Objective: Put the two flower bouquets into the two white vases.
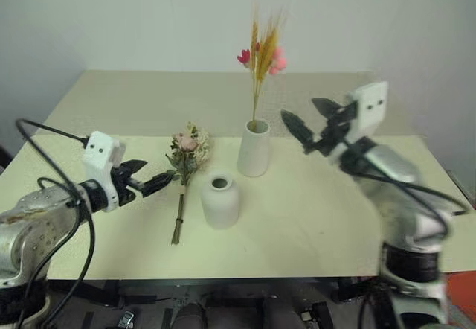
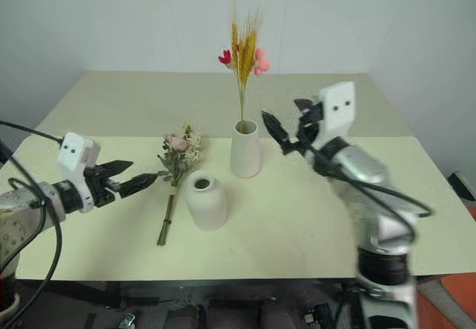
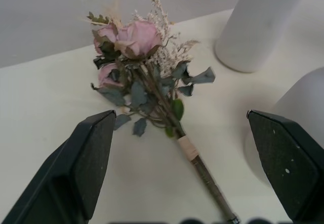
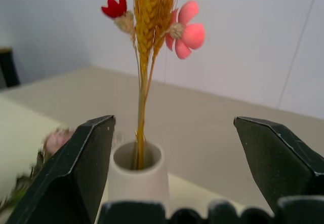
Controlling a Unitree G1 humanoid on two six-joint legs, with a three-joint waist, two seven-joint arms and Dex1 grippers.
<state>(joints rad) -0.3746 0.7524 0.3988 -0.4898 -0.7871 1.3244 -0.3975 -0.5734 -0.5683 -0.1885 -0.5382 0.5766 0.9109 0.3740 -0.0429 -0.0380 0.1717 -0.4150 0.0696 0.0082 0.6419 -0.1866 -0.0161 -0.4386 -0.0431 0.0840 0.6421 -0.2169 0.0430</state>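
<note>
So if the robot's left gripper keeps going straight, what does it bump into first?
Probably the rose bouquet lying on the table; the open left gripper points at its leaves and stem. Depth is hard to judge.

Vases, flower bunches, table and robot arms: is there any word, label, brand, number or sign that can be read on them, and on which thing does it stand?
None: no readable text on the tall tapered matte white vase, the short rounded white vase, the pink rose bouquet, the yellow wheat-like bundle or the pale table.
</note>
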